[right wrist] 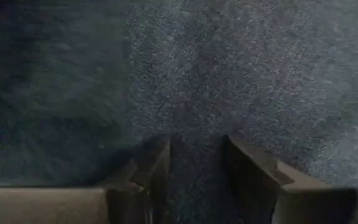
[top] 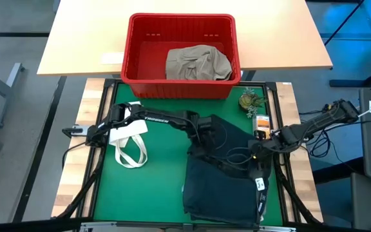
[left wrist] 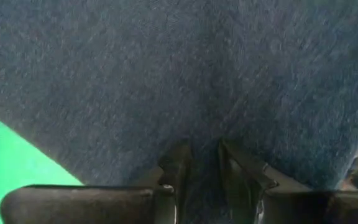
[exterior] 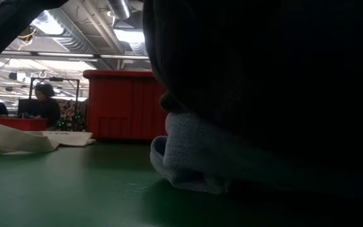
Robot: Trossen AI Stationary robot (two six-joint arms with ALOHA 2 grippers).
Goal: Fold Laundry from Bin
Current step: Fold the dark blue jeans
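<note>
In the low view the dark garment (exterior: pixel 263 75) is blocking most of the right side, hiding both grippers and part of the red bin (exterior: pixel 121 104), while its own near end is stopping just short of the high view's bottom edge.

A dark garment (top: pixel 221 174) lies on the green mat, right of centre. Its near half is folded into a rough rectangle, and its far part is narrower and is creased. In the low view its edge (exterior: pixel 194 157) shows a lighter grey knit, rolled against the mat. The red bin (top: pixel 182 24), slotted and thick-rimmed, stands beyond the mat. A crumpled khaki garment (top: pixel 197 62) lies inside, towards its right.
</note>
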